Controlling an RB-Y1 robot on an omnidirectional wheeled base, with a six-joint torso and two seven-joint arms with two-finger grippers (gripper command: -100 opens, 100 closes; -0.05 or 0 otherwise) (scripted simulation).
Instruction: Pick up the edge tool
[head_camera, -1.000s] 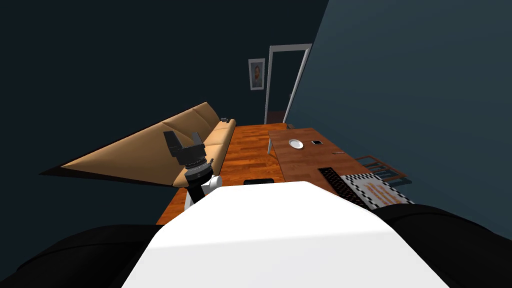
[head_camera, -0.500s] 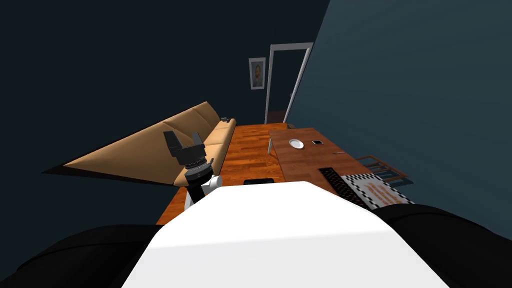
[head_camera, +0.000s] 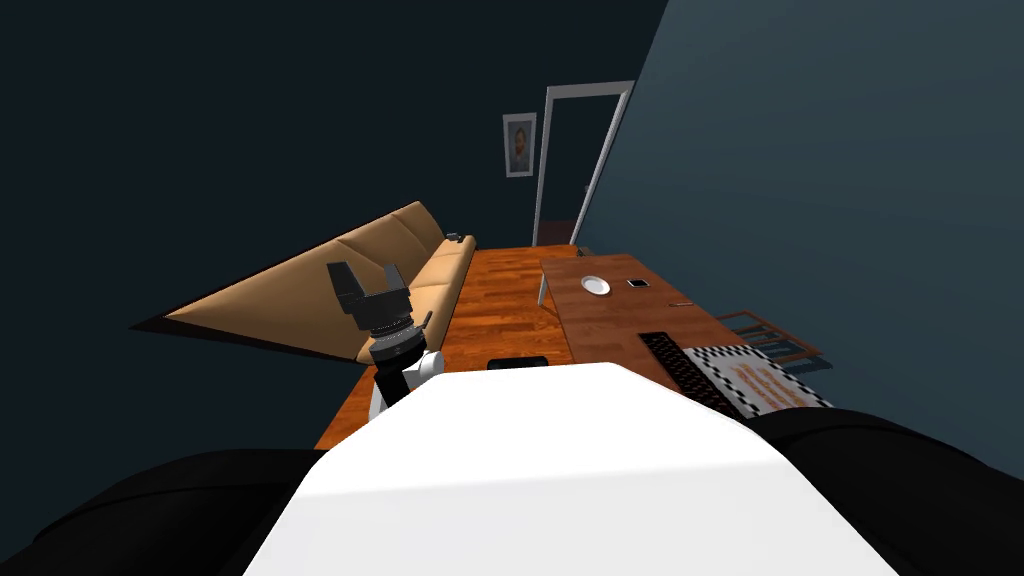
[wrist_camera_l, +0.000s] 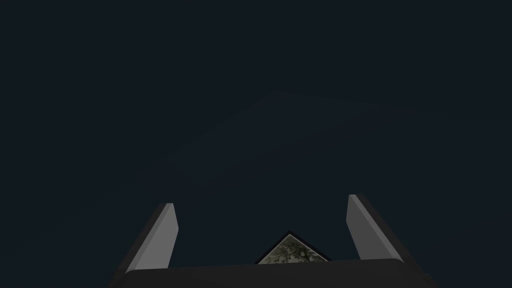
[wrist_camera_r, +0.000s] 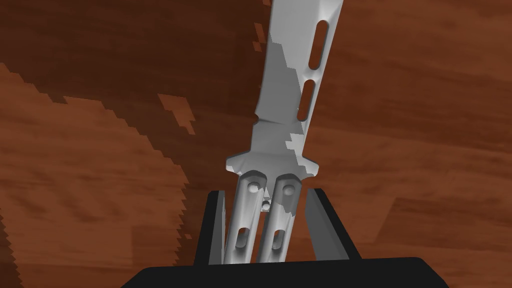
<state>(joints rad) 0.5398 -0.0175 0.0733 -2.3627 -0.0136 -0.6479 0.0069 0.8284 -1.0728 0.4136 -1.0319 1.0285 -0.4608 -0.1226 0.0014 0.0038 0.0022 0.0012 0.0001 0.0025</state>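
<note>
The edge tool is a light grey folding knife (wrist_camera_r: 292, 100) with a slotted blade and a split two-bar handle. My right gripper (wrist_camera_r: 264, 191) is open around the handle, a finger to each side, and the blade points away from the hand. Behind the knife lies a brown wooden surface (wrist_camera_r: 425, 125). My left gripper (head_camera: 364, 270) is raised in front of the tan sofa (head_camera: 300, 300). Its fingers (wrist_camera_l: 162, 235) stand open with nothing between them.
A long wooden table (head_camera: 620, 320) on my right carries a white plate (head_camera: 595, 285), a small dark device (head_camera: 638, 283), a black keyboard (head_camera: 680, 370) and a checkered mat (head_camera: 760, 380). Wooden floor (head_camera: 500, 300) runs between sofa and table toward a white-framed doorway (head_camera: 575, 165).
The whole head view has shifted slightly, with sofa, door and table sliding right, so my head or base has turned a little. The left arm keeps its pose.
</note>
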